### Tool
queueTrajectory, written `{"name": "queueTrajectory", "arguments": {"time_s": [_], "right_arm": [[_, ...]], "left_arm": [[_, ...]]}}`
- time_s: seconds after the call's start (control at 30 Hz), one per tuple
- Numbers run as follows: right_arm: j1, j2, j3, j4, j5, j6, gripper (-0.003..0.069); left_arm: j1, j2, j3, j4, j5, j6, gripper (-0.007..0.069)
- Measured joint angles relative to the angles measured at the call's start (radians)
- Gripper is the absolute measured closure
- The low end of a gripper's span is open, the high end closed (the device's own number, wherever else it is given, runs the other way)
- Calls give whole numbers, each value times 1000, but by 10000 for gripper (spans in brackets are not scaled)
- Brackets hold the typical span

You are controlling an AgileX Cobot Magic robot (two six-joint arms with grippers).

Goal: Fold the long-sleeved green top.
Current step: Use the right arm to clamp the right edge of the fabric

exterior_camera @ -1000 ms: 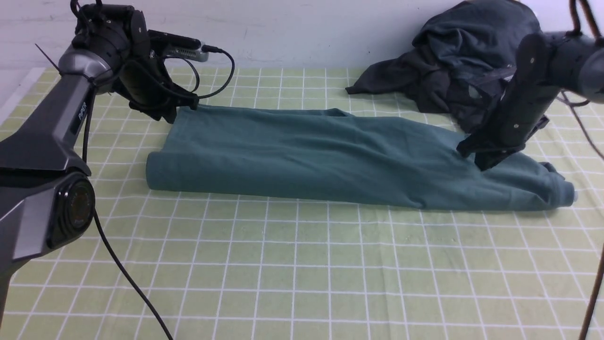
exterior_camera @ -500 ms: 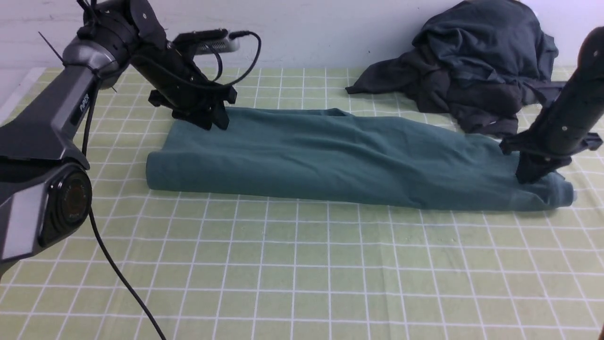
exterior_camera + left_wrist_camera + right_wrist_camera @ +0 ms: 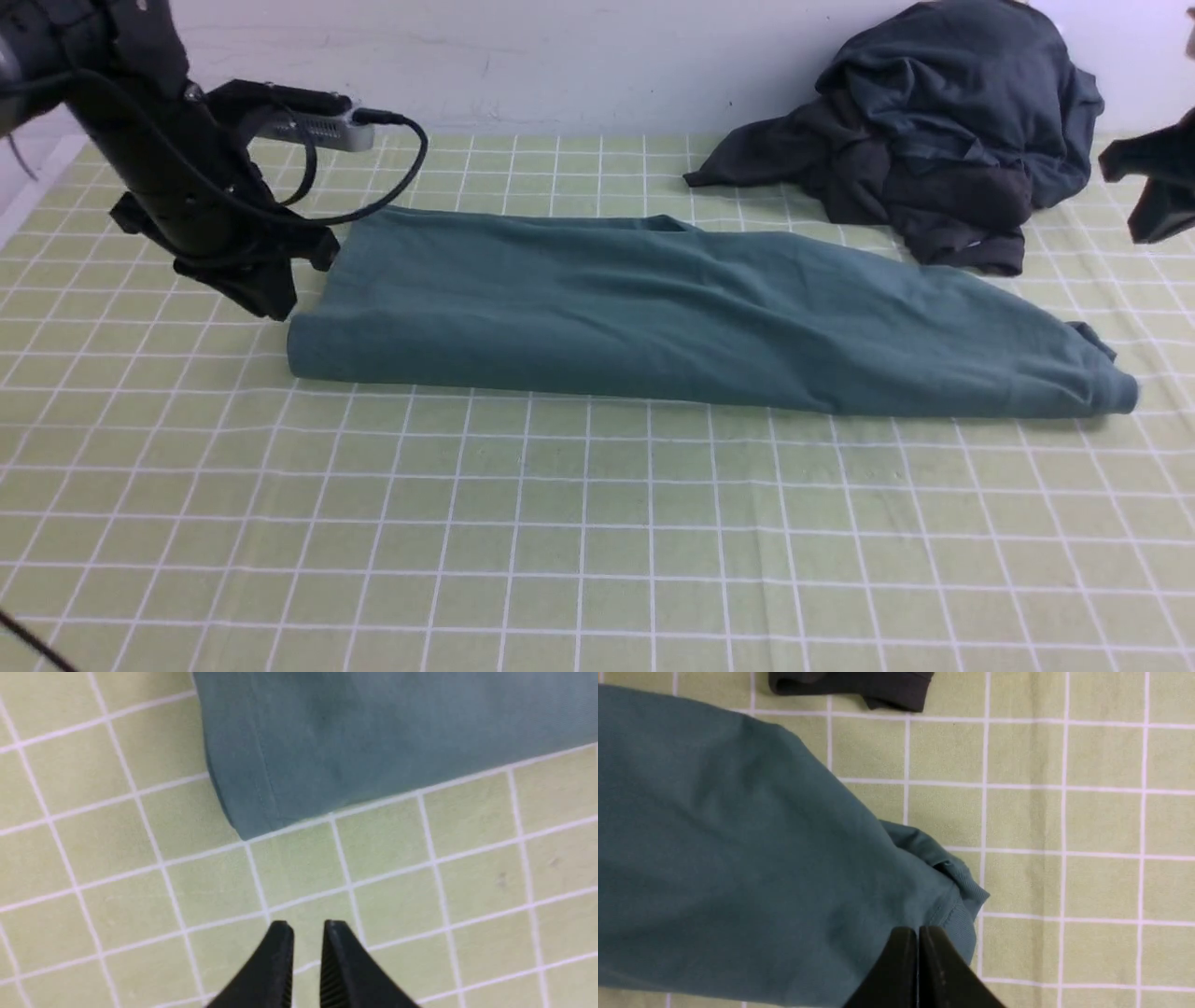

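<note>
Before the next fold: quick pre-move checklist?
1. Left tool empty, beside the green top, not touching: ok.
2. Right tool shut, holding nothing: ok.
3. Top lies as one long flat strip: ok.
4. Right end tidy: not ok, a cuff bunches out.
5. Dark clothes pile apart from the top: ok.
6. Sleeves tucked evenly inside: cannot tell.

Robot lab setup, gridded green tablecloth (image 3: 597,523), bare white wall (image 3: 579,56) behind
</note>
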Motion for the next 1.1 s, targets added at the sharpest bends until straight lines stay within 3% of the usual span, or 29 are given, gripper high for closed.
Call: {"name": "queueTrajectory", "arguments": {"time_s": [0.2,0.43,0.63,0.8,0.97,1.1], "right_arm": [[0,137,4,52,3,-15,662],[0,200,7,32,2,-29,664],[0,200,25,-54,-8,-29,664],[-1,185,28,-83,-9,-11,664],[-1,98,31,-12,-19,-18,664],[-1,20,48,91,-28,-69,664]], "left_arm": [[-14,61,134,-224,-273,59,566],[-8,197,135,-240,-469,97,566],[8,193,125,-211,-390,-4,566],[14,130,138,-159,-295,-9,566],[15,-21,140,-247,-299,0,566],[15,-99,140,-332,-208,100,566]]}}
